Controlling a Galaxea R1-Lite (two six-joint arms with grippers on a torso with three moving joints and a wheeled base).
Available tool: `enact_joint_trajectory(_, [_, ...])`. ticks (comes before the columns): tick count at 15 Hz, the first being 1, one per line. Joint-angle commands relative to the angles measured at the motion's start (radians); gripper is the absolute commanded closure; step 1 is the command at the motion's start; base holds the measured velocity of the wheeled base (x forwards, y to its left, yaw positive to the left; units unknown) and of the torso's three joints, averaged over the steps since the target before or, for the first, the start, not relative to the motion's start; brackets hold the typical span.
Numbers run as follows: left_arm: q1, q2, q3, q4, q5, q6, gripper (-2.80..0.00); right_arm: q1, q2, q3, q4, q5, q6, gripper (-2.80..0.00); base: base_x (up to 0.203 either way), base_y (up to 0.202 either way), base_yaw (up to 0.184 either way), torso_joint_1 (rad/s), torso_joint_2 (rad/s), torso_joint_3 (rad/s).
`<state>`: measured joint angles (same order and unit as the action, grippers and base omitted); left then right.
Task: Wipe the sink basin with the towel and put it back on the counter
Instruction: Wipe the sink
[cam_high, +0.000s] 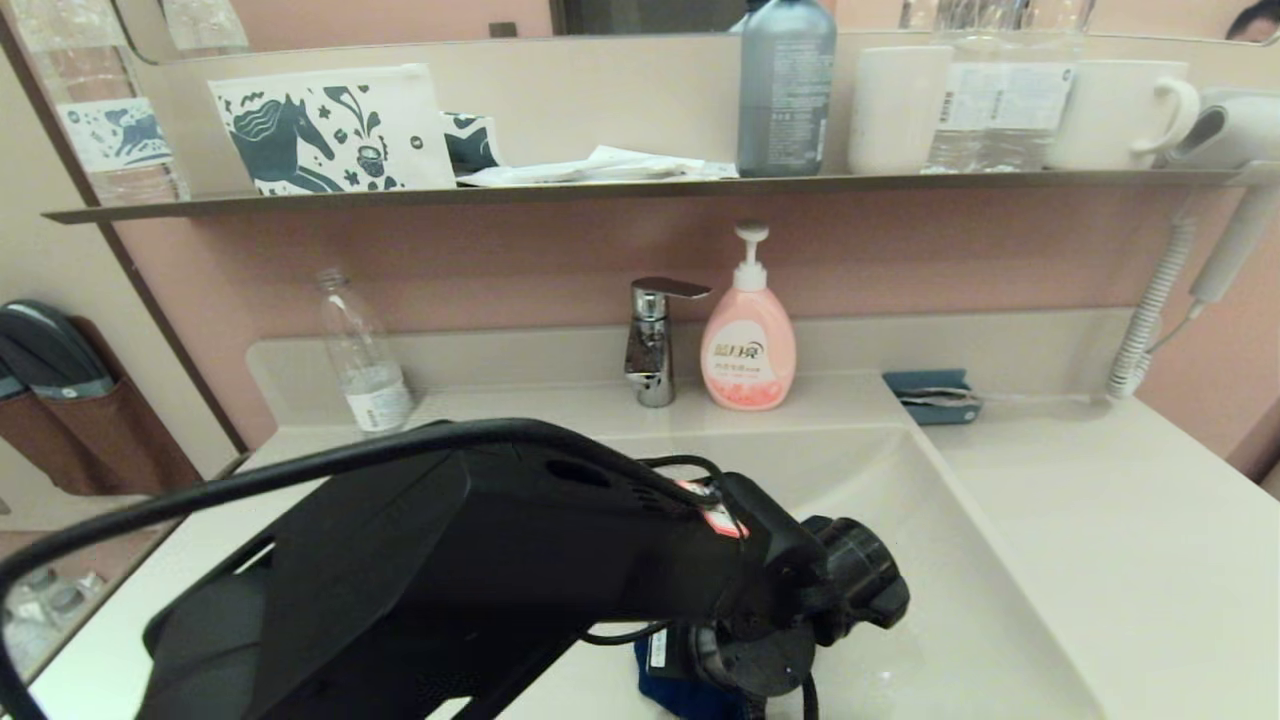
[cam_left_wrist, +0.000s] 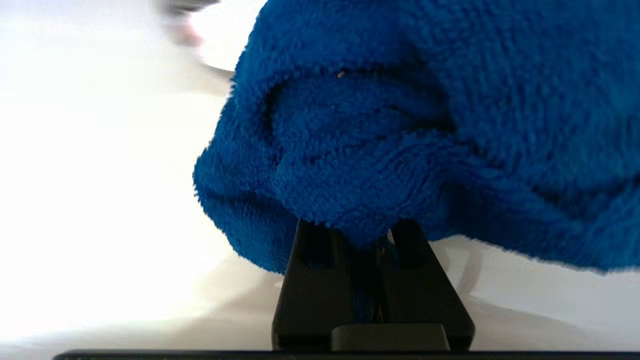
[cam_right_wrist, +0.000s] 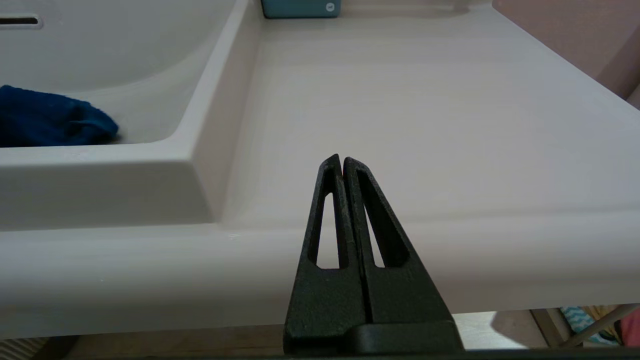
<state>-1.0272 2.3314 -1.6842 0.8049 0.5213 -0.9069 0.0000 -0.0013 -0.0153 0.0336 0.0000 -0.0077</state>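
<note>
towel (cam_left_wrist: 400, 125): blue terry cloth, bunched, down inside the sink basin (cam_high: 960, 600) near its front, pinched between the fingers of the left pincer (cam_left_wrist: 372, 240)
left pincer: clamped on the towel, reaching into the basin (the arm hides most of the cloth in the head view)
right pincer (cam_right_wrist: 343, 162): fingers pressed together, empty, just off the front edge of the table (cam_right_wrist: 400, 100)
back ledge: chrome faucet (cam_high: 655, 340) beside pink soap bottle (cam_high: 748, 335)
</note>
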Motion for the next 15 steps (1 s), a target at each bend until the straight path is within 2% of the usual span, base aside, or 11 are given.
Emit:
enact_joint_trajectory(1, [0.029,-0.042,0.065,0.004,0.002,0.003,0.00,0.000,0.001,0.000,0.000,0.000,0.000,0.00,0.000,0.000,0.000,0.000,0.00,0.000])
enact_joint_trajectory(9, [0.131,-0.204,0.354,-0.007,0.005,0.046,0.00,0.000,0.001,0.000,0.000,0.000,-0.001,0.00,0.000,0.000,0.000,0.000,0.00,0.000])
enact_joint_trajectory(11, [0.169,-0.264,0.422,-0.007,0.023,0.070,0.00,0.000,0.001,0.000,0.001,0.000,0.000,0.00,0.000,0.000,0.000,0.000,0.00,0.000])
enact_joint_trajectory(15, [0.265,-0.367,0.480,0.001,0.092,0.202,0.00,0.000,0.001,0.000,0.000,0.000,0.000,0.00,0.000,0.000,0.000,0.000,0.00,0.000])
